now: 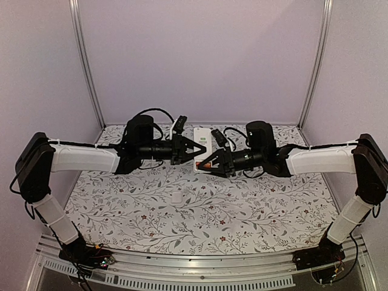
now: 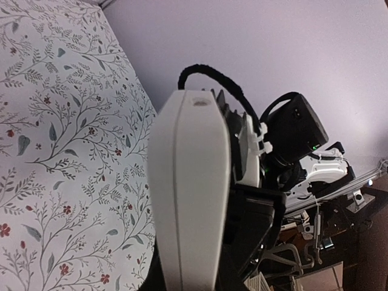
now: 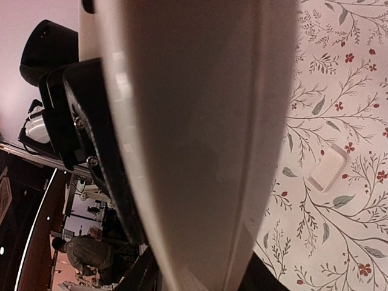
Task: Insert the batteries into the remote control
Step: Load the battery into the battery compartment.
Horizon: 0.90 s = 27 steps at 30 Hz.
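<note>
So, left side first: my left gripper [image 1: 195,149] is clamped on the slim white plastic remote control [image 1: 200,138], holding it out over the back part of the floral-patterned tabletop [image 1: 121,200]. On my left wrist cam the remote's long edge fills the middle of the view. A small, thin white square cover plate [image 1: 176,197] lies flat on the tabletop nearer to me, well apart from the remote. Over on the right, my right gripper [image 1: 213,162] is right up against the remote's near end with a tiny orange cylinder battery [image 1: 208,163] at its tips. Honestly can't tell if those jaws are actually pinching it. The right wrist cam is basically all blurry remote.
</note>
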Motion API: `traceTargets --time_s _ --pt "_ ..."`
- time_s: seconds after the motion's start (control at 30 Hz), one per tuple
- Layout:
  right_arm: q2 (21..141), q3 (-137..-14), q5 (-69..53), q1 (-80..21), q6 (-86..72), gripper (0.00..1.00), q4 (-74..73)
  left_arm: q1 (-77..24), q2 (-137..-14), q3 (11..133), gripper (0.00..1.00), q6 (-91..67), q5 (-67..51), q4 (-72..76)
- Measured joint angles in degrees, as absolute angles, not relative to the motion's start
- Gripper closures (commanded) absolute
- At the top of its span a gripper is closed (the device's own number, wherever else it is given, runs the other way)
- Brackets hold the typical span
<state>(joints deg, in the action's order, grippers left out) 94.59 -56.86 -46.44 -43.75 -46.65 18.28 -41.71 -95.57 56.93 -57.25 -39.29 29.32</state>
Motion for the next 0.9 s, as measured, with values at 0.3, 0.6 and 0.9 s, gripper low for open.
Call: traceTargets --time_s 0.3,0.6,0.9 --pt "94.26 -56.84 -47.13 -42.81 -46.30 0.54 17.47 -41.71 -95.13 56.90 1.00 -57.23 -39.86 29.93" --pt "92.58 -56.82 -48.88 -41.15 -46.52 0.76 18.13 -41.71 -95.13 56.90 1.00 -57.30 -40.42 31.31" --pt "92.53 -55.79 -50.35 -41.06 -46.48 0.40 19.25 -41.71 -95.13 56.82 1.00 -56.95 -41.65 31.77"
